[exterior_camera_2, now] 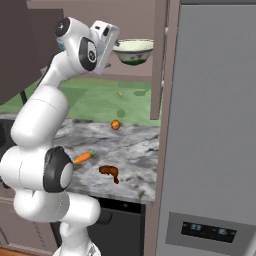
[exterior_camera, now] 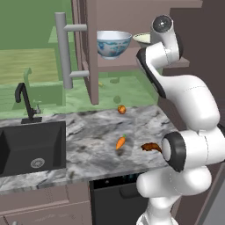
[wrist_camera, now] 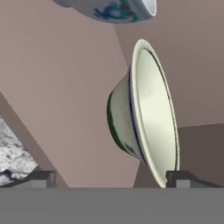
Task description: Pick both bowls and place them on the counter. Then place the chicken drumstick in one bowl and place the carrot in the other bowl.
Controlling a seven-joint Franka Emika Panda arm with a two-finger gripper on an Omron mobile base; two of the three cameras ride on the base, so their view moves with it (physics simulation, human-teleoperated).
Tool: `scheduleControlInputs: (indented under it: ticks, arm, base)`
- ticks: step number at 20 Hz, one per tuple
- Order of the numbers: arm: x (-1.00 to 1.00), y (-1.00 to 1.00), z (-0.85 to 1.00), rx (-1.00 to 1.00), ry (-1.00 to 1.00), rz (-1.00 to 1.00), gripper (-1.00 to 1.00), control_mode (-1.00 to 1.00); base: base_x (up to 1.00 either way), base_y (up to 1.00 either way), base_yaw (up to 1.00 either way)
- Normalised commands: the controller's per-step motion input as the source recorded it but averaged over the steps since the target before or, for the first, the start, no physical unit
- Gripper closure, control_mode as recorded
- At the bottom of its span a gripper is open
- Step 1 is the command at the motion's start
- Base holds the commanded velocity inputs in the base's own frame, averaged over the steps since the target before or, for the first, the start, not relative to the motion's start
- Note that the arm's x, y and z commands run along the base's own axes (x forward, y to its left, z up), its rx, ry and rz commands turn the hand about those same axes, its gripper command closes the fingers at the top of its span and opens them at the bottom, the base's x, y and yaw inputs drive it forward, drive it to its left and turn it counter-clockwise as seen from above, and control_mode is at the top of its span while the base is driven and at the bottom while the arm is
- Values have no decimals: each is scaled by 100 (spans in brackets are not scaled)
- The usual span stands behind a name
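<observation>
The gripper [wrist_camera: 111,178] stands wide apart, holding nothing; the cream bowl [wrist_camera: 146,113] sits between its jaws, the patterned bowl [exterior_camera: 113,43] beyond, partly cut off in the hand view.

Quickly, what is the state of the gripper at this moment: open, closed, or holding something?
Gripper: open and holding nothing; its fingertips stand wide apart, just in front of the cream bowl on the cabinet shelf.

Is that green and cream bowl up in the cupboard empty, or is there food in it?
Empty. The hand view looks into the cream bowl and shows a plain, bare inside.
</observation>
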Motion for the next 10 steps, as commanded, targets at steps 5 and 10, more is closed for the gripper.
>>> scheduleControlInputs:
  ticks: [5, 10]
  arm:
    - [18, -11, -2, 0, 2, 0, -100, -100]
    - [19, -11, 0, 0, 1, 0, -100, -100]
  base:
    - [0, 0, 0]
    - [0, 0, 0]
